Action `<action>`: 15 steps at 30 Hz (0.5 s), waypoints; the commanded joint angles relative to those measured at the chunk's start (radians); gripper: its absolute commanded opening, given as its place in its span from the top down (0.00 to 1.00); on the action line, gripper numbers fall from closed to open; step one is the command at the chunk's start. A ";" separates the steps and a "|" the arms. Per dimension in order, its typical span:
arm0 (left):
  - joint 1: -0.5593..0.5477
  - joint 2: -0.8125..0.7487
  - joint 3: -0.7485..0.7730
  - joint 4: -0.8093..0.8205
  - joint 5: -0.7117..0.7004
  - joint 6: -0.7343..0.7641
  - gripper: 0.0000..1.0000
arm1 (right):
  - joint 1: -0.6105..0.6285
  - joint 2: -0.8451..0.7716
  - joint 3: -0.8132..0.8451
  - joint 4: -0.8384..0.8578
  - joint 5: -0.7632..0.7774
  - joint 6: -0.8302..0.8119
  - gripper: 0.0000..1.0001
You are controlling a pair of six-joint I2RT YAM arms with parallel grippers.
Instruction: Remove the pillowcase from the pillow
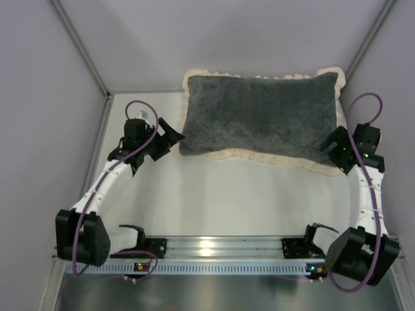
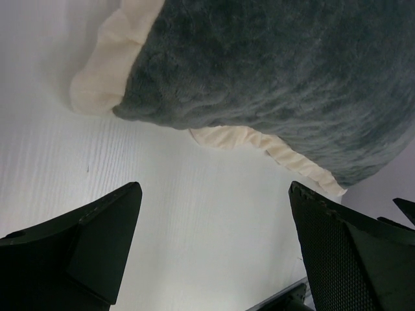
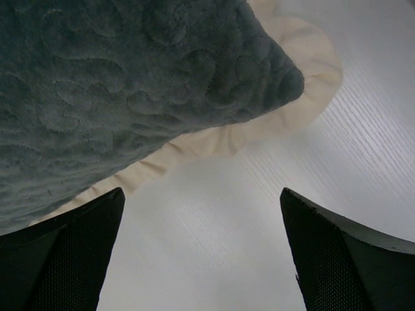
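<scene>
The pillowcase point(image 1: 259, 116), dark grey plush with a cream frill, lies plump at the back of the white table, grey face up. The pillow is hidden inside it. My left gripper point(image 1: 170, 135) is open and empty beside the pillowcase's near left corner, a little short of it; its wrist view shows that corner point(image 2: 272, 84) above bare table. My right gripper point(image 1: 332, 148) is open and empty over the near right corner, above the frill; its wrist view shows the grey corner point(image 3: 142, 84) and frill point(image 3: 285, 116).
White walls close the table point(image 1: 214, 201) at the back and both sides, with metal corner posts point(image 1: 81, 45). The arm bases stand on a rail point(image 1: 220, 249) at the near edge.
</scene>
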 commanded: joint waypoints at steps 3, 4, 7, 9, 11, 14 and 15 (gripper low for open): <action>0.004 0.177 0.012 0.295 0.066 0.027 0.01 | -0.018 0.002 -0.049 0.250 -0.103 0.027 0.00; 0.004 0.203 0.012 0.349 0.081 0.025 0.01 | -0.019 0.000 -0.099 0.305 -0.124 0.044 0.01; 0.004 0.293 0.015 0.495 0.142 -0.018 0.01 | -0.019 0.015 -0.201 0.539 -0.191 0.123 0.01; 0.002 0.353 -0.005 0.628 0.190 -0.058 0.01 | -0.019 0.055 -0.224 0.650 -0.186 0.143 0.00; -0.002 0.408 -0.022 0.707 0.219 -0.078 0.01 | -0.020 0.092 -0.239 0.681 -0.131 0.171 0.00; -0.014 0.473 -0.021 0.836 0.233 -0.115 0.01 | -0.025 0.117 -0.264 0.808 -0.134 0.189 0.00; -0.028 0.525 0.019 0.813 0.216 -0.101 0.01 | -0.025 0.121 -0.261 0.810 -0.137 0.196 0.01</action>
